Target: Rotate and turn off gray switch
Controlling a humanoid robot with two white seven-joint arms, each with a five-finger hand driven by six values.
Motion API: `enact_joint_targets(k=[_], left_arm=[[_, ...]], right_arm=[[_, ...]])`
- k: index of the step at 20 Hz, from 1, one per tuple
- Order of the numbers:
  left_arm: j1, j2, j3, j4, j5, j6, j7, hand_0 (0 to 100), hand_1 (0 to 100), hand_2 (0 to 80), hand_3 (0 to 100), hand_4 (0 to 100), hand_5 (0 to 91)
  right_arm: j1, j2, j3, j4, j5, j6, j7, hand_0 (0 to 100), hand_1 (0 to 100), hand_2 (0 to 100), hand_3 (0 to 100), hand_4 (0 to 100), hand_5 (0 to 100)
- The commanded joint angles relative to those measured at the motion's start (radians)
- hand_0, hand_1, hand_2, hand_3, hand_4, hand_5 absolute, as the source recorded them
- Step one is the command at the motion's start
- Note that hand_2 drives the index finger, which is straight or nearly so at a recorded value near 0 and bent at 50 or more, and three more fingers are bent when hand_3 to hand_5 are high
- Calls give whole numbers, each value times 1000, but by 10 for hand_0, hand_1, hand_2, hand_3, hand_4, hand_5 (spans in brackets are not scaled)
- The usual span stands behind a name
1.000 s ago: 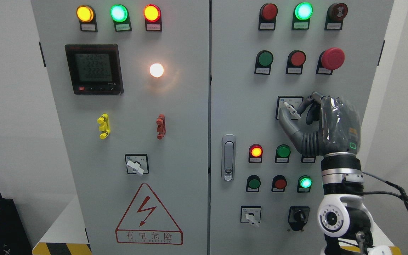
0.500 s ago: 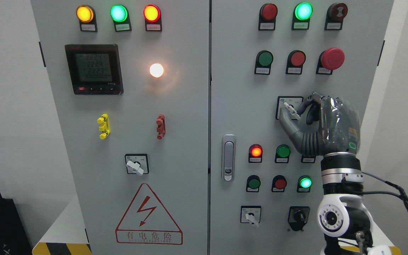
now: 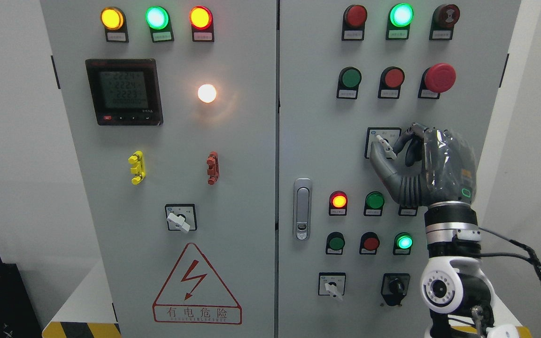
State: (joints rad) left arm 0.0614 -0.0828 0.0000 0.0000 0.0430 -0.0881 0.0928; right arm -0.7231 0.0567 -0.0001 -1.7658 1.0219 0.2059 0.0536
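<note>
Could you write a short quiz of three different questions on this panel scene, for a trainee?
1. True or false: the right robot hand is at the gray switch on the right door.
2. Which lamp in the right door's top row is lit? A) the red lamp B) the green lamp C) none
3. Fill in: the other robot hand is ____ in the picture.

Key
1. True. Thumb and fingers curl around the switch lever.
2. B. The green lamp glows; the red one beside it is dark.
3. Not visible. Only the right arm shows, coming in from the lower right.
</note>
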Motion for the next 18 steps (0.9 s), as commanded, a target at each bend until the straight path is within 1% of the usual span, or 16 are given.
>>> enact_joint_targets(k=[1, 18], left_arm=[[0, 0, -2, 14, 0, 1, 1, 120, 389, 0, 0, 0, 0], [0, 0, -2, 14, 0, 1, 1, 120, 389, 0, 0, 0, 0]], right_arm=[[-2, 0, -21, 6, 0, 0, 3, 430, 421, 696, 950, 881, 1000], [-9, 2, -21, 9, -3, -2, 3, 480, 372, 711, 963, 884, 1000]])
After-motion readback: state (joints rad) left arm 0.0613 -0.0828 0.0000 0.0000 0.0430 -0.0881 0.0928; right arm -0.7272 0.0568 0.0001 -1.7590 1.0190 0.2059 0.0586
